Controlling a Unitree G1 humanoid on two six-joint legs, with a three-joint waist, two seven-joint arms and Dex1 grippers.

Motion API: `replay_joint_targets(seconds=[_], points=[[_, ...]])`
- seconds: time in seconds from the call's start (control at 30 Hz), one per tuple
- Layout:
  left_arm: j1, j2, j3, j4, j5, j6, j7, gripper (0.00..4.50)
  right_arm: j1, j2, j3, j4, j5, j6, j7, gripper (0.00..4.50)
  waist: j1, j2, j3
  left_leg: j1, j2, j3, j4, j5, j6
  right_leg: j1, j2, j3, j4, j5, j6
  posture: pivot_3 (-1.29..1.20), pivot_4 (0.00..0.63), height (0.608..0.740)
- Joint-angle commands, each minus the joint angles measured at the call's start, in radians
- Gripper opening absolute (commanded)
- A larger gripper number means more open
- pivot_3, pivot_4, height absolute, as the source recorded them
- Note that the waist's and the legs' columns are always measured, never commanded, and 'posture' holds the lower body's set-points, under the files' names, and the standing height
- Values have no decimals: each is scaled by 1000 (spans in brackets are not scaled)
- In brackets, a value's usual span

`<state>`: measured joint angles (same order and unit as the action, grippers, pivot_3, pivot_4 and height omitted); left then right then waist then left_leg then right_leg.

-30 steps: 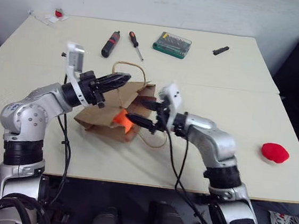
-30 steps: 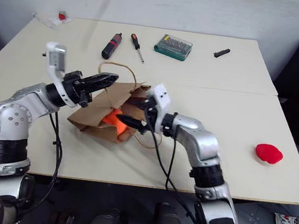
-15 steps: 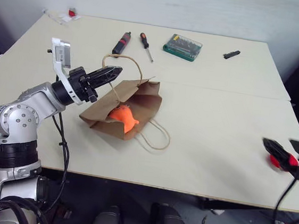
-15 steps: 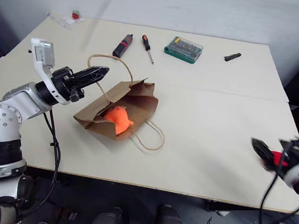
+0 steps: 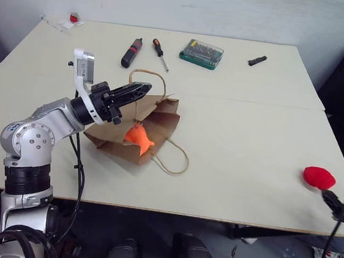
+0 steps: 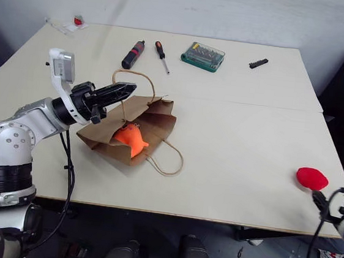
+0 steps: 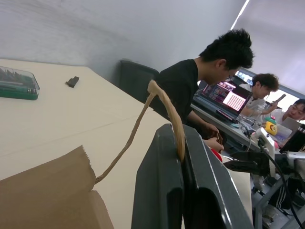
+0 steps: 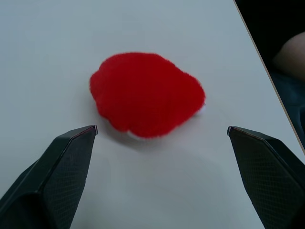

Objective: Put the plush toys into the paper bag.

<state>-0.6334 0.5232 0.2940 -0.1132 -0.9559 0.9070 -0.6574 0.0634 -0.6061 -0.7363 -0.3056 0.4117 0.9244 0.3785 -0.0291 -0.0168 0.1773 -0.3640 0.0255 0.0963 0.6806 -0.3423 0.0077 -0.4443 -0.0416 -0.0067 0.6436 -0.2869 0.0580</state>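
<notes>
The brown paper bag (image 5: pixel 160 123) lies on its side mid-table with its mouth toward me. The orange plush toy (image 5: pixel 138 136) rests just inside that mouth. My left gripper (image 5: pixel 144 90) is shut on the bag's upper loop handle (image 7: pixel 164 101) and holds it lifted; the other handle (image 5: pixel 175 160) lies flat on the table. The red plush toy (image 8: pixel 145 95) sits near the table's right front edge. My right gripper (image 8: pixel 162 130) is open just short of it, with one finger to each side and touching nothing.
At the back of the table lie two screwdrivers (image 5: pixel 129 51) (image 5: pixel 158 52), a green bit case (image 5: pixel 201 51) and a small black part (image 5: pixel 257 60). A small red item (image 5: pixel 73 17) sits at the far left corner. People (image 7: pixel 209 76) sit beyond the table's right side.
My right gripper left the bag's mouth and swung far right to the red toy, still open. The orange toy stayed in the bag. The left gripper keeps its hold on the handle.
</notes>
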Motion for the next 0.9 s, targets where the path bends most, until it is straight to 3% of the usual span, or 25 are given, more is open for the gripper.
replay_joint_targets(seconds=[0.03,0.13,0.23,0.43,0.6,0.67,0.77,0.9], points=[[-17,12,13,-50,-23,-9,2,0,-78,9,14,85,-49,-52,-98,4479,2,0,0,0,0,0,0,0,0,0,0,0,0,0,0,0,150,740],[-13,21,16,-66,-26,-3,8,0,-166,56,31,180,-85,-96,-198,4479,2,0,0,0,0,0,0,0,0,0,0,-1,0,0,0,0,150,740],[-11,21,27,-81,-40,6,23,0,-208,102,32,207,-53,-81,-216,3873,4,0,0,-1,0,-1,0,0,0,0,0,-1,-1,0,0,0,150,740],[-2,25,17,-91,-42,4,30,0,-240,125,41,262,-40,-122,-220,1824,1,-1,0,-1,0,-1,1,0,0,0,0,-1,0,0,0,0,150,740],[-14,31,33,-74,-51,7,39,0,-181,80,116,128,4,-127,-103,532,0,0,0,0,1,0,1,0,0,0,0,-1,0,0,0,0,150,740],[-31,22,42,-68,-73,17,57,0,-201,100,187,-34,144,-1,-55,299,-4,0,0,0,1,0,0,0,0,0,0,0,0,0,0,0,150,740],[-54,11,21,-87,-97,31,56,0,-335,213,278,-166,328,168,-100,236,-20,-1,0,1,3,1,1,1,-2,0,1,0,2,0,0,0,150,740],[-59,21,-30,-81,-57,13,16,0,-525,362,464,-141,359,237,-159,211,-21,0,1,3,2,0,-1,2,-4,0,1,0,4,0,-2,0,150,740]])
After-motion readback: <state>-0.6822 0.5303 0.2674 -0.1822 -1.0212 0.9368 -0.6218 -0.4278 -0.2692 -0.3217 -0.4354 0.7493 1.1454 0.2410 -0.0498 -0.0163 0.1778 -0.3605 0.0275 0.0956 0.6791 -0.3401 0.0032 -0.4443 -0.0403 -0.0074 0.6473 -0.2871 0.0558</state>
